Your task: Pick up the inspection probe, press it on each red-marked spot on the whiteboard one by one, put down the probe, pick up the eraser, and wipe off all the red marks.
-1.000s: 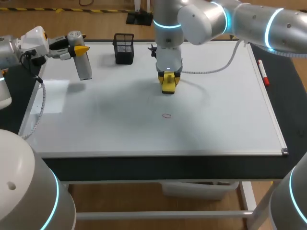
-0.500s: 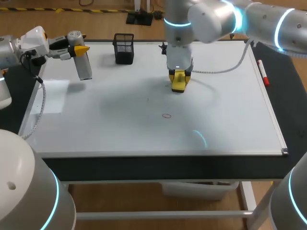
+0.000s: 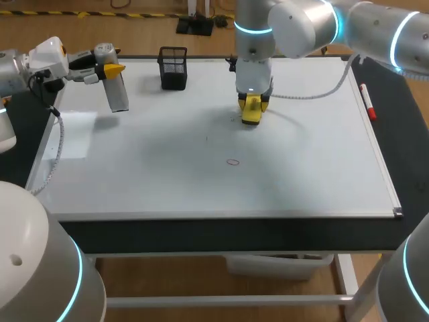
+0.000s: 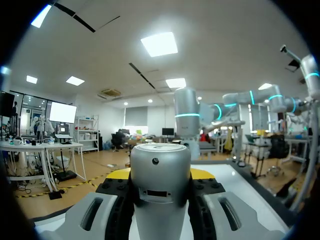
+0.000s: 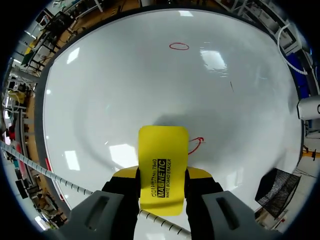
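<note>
The silver inspection probe (image 3: pixel 116 89) hangs off the whiteboard's (image 3: pixel 201 181) far left corner, my left gripper (image 3: pixel 107 69) shut on it. In the left wrist view the probe (image 4: pixel 160 190) fills the gap between the fingers of the left gripper (image 4: pixel 160 175). My right gripper (image 3: pixel 251 102) is shut on the yellow eraser (image 3: pixel 251 114), which is down on the board at the far middle. In the right wrist view the eraser (image 5: pixel 162 167) lies partly over a red mark (image 5: pixel 196 144). A red oval mark (image 3: pixel 232 162) (image 5: pixel 179 46) sits nearer the board's front.
A black mesh holder (image 3: pixel 173 68) stands at the board's far edge, left of the right arm. A red marker (image 3: pixel 367 102) lies along the right edge. A cable trails from the right arm across the far right of the board.
My right arm has slid the eraser to the right and slightly toward the far edge. The left arm and probe have stayed put.
</note>
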`<state>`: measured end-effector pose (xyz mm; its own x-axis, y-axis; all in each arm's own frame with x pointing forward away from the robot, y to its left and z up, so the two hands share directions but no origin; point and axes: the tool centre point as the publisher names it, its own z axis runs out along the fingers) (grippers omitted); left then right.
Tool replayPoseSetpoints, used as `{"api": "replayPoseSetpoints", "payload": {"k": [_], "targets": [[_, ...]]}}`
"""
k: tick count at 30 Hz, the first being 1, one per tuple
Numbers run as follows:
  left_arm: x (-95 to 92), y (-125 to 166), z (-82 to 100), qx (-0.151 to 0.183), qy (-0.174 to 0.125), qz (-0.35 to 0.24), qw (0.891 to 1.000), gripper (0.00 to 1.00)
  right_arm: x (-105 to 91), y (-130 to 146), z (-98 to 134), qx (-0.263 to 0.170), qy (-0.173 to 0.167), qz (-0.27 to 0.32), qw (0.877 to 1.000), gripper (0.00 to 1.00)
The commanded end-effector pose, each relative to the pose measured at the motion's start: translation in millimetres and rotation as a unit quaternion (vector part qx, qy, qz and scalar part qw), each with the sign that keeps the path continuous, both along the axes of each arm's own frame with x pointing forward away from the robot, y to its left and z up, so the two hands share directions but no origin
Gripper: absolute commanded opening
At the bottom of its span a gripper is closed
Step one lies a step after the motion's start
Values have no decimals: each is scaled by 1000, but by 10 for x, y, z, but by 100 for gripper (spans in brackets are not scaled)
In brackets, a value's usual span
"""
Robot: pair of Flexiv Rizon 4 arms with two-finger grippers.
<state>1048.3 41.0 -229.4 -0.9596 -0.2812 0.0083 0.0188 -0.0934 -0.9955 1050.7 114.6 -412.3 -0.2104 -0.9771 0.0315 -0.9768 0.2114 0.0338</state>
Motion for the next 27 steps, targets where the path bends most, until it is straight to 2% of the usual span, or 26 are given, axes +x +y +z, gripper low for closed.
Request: {"api": "replayPoseSetpoints", "payload": {"k": [1, 6, 11, 18, 27], "targets": [[-9, -9, 9, 0, -1, 2, 1000, 0, -8, 120, 142, 0, -9, 16, 1000, 0], [-9, -9, 9, 0, -1, 2, 1000, 0, 1, 367, 156, 11, -14, 43, 999, 0], [-9, -9, 9, 0, -1, 2, 1000, 0, -40, 526, 74, 15, -7, 61, 998, 0], [-9, -9, 9, 0, -1, 2, 1000, 0, -92, 589, -58, 21, 5, 77, 997, 0], [-9, -9, 9, 0, -1, 2, 1000, 0, -110, 604, -79, 29, 6, 88, 996, 0]]}}
